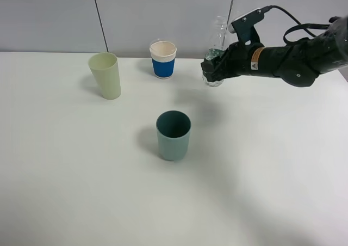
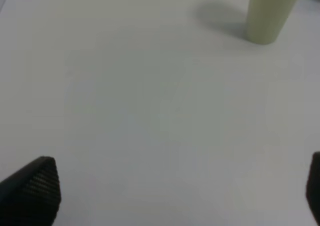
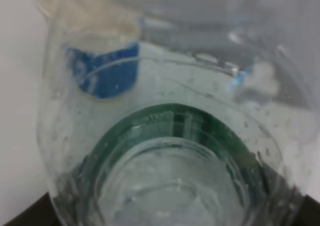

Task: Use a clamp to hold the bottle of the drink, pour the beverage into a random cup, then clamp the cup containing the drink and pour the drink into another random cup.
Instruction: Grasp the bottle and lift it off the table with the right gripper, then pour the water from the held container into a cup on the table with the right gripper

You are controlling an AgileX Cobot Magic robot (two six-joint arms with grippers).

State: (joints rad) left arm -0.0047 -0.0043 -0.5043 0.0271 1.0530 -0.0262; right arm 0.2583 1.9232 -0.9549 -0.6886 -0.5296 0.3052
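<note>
Gripping the bottle (image 1: pixel 216 44) upright, R gripper (image 1: pixel 213 72) clamped; L gripper (image 2: pixel 180 196) agape.

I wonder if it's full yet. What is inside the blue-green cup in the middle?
Only the dark inner wall of the teal cup shows, with nothing lying in it. Its near side covers part of the bottom, so a little clear drink there could not be seen.

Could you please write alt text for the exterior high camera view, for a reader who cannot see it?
The robot's right hand grips an upright small clear plastic bottle at the back of a white table. A teal cylindrical plastic cup stands mid-table; a pale yellow-green tapered plastic cup and a white paper cup with a blue sleeve stand farther back.
</note>
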